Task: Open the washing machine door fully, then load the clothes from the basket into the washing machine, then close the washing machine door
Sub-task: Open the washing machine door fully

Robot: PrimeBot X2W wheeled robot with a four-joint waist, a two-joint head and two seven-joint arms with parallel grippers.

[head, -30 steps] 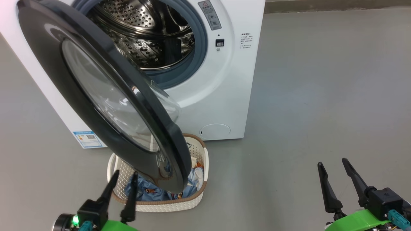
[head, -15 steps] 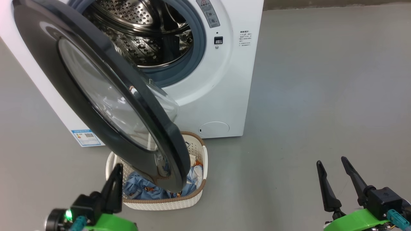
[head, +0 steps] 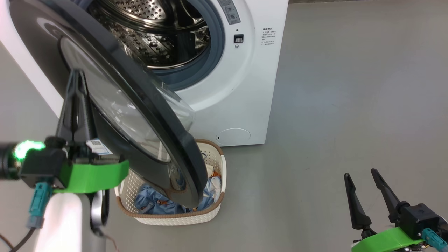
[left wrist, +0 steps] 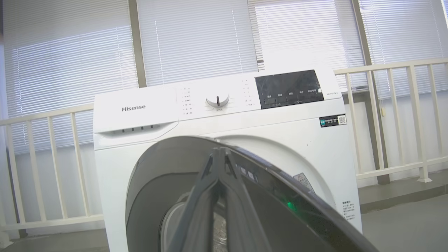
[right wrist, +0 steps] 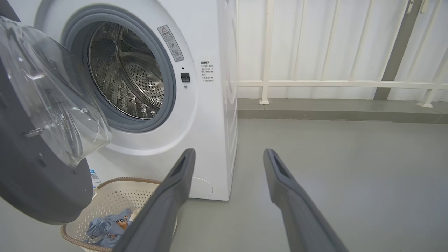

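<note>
Pushing looks like a job for the left gripper: fingers pinched together on nothing, raised just before the washing machine door, outer side. Right gripper gapes wide, well apart. Door hangs half-open over the basket of clothes.

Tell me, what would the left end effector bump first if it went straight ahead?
Probably the washing machine door: the left end effector points at its outer face, though depth is unclear.
</note>
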